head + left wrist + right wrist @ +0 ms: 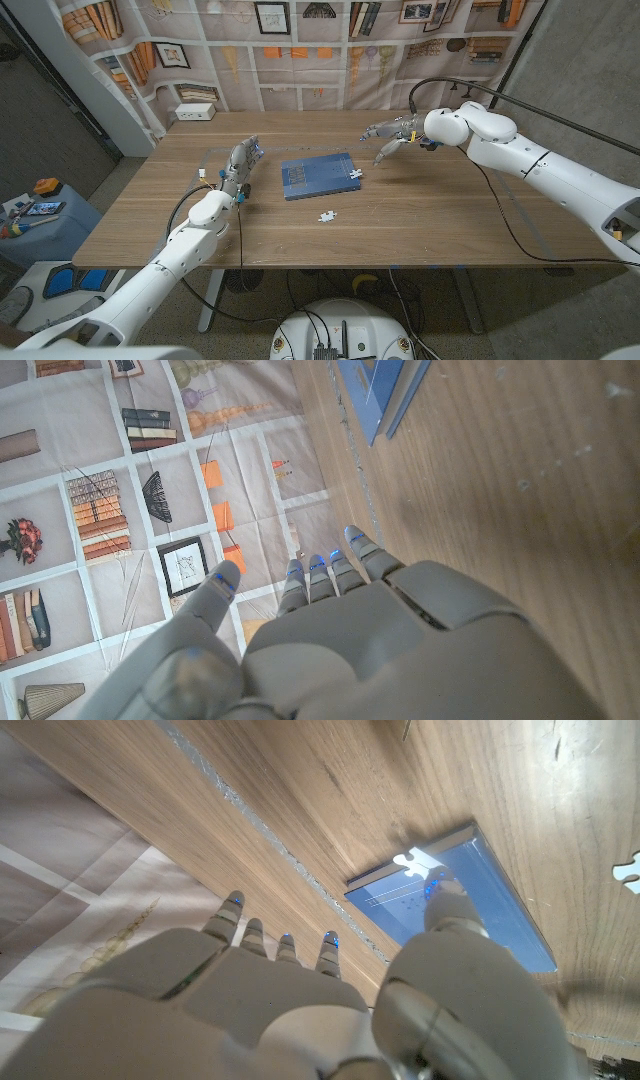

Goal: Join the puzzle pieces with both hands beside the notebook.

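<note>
- Nearest the camera lies one white puzzle piece (327, 215) on the bare worktop (450, 220), just near of the blue notebook (318, 175); a second puzzle piece (356, 174) sits on the notebook's right edge.
- Right hand (392, 133) hovers to the far right of the notebook with fingers apart, holding nothing; the piece on the notebook lies near and left of it, and this hand is the closer one.
- Left hand (241, 163) stands left of the notebook, fingers spread, empty; the loose piece lies near and right of it.
</note>
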Tool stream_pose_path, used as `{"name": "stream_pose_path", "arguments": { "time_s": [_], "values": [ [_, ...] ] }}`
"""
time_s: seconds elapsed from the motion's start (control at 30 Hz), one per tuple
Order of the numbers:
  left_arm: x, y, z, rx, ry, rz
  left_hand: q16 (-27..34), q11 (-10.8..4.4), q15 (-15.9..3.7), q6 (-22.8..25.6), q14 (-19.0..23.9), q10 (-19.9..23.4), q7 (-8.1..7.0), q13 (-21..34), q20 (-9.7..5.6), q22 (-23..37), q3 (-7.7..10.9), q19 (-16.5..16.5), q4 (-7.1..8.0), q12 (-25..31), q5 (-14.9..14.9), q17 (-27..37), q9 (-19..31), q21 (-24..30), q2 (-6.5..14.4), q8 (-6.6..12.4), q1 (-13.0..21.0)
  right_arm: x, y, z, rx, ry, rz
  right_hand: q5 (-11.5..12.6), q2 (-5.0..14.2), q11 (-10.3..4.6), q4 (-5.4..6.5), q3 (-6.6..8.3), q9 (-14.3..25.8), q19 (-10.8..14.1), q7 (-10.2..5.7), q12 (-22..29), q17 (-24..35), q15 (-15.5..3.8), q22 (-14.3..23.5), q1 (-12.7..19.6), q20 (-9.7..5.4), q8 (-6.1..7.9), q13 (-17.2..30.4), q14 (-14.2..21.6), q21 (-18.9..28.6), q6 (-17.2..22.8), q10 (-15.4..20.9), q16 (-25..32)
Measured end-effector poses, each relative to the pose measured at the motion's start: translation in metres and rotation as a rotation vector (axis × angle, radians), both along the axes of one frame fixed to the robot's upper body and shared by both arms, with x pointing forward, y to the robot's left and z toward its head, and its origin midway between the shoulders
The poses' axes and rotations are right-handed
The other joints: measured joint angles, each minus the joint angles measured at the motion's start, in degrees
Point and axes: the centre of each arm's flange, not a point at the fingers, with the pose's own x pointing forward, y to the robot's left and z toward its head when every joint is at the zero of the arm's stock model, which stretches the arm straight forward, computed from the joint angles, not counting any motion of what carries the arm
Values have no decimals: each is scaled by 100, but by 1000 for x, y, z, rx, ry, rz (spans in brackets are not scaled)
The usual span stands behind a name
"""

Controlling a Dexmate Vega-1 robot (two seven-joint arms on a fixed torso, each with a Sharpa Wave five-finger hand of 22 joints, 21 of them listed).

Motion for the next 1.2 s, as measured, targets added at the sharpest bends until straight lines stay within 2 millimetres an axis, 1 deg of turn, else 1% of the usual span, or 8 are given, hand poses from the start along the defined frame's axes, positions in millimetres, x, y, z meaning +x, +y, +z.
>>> {"name": "stream_pose_path", "arguments": {
  "time_s": [0.27,0.47,0.53,0.67,0.73,1.0,1.07,1.2],
  "values": [
    [-1,0,-1,-2,1,3,0,0,-1,0,42,0,0,0,21,0,24,21,-24,0,0,0,0,0,0,0,0,4,5,-6,-35,6,-11,0,0,0,7,7,0,-40,15,0,28,10,0,0,-42,4,2,11,-22,15,0,0],
    [-1,0,-2,-3,1,2,0,0,-1,0,42,0,0,0,20,0,24,64,-24,0,0,0,0,0,-24,0,-24,7,9,-11,-70,2,-23,0,0,0,18,17,26,-31,34,22,28,10,0,0,-51,78,1,11,2,77,0,0],
    [-1,0,-2,-4,1,2,0,0,0,0,42,0,0,0,19,0,24,65,-24,0,0,0,0,0,-24,0,-24,8,10,-13,-77,2,-25,31,0,0,32,31,26,47,12,23,27,10,0,0,-125,106,1,11,27,117,0,41],
    [-1,0,-2,-5,2,1,0,0,0,0,42,0,0,0,19,0,46,64,-2,0,0,0,0,0,-24,0,-24,10,12,-16,-97,-5,-35,34,0,0,31,31,26,169,43,66,27,10,0,0,-164,122,1,11,46,186,0,42],
    [-1,0,-3,-6,4,1,0,0,-12,0,53,0,0,0,20,0,47,64,-1,0,0,0,0,0,-24,0,-24,11,13,-17,-101,-7,-38,34,-1,0,31,31,36,203,35,66,27,10,0,0,-131,161,1,11,46,194,0,52],
    [1,0,-5,-10,10,-2,0,1,-21,0,62,-1,0,0,20,-1,47,64,-1,0,0,0,0,0,-24,0,-24,15,19,-23,-113,-11,-53,56,-38,0,31,31,53,333,-40,66,27,-13,0,38,-206,188,1,34,89,308,0,88],
    [1,-1,-6,-12,12,-2,0,1,-21,0,62,0,0,0,20,-1,47,64,-1,0,0,0,0,0,-24,0,-24,16,19,-23,-116,-13,-64,56,-38,0,31,31,53,377,-39,66,27,-26,0,38,-238,229,0,21,89,309,0,88],
    [1,-1,-6,-14,12,-2,0,0,-21,0,62,0,0,0,20,-1,47,63,-1,0,0,0,0,0,-24,0,-24,19,24,-28,-121,-4,-73,77,-39,0,31,31,53,438,-51,66,52,-57,0,38,-230,236,1,33,89,360,0,133]
  ]
}}
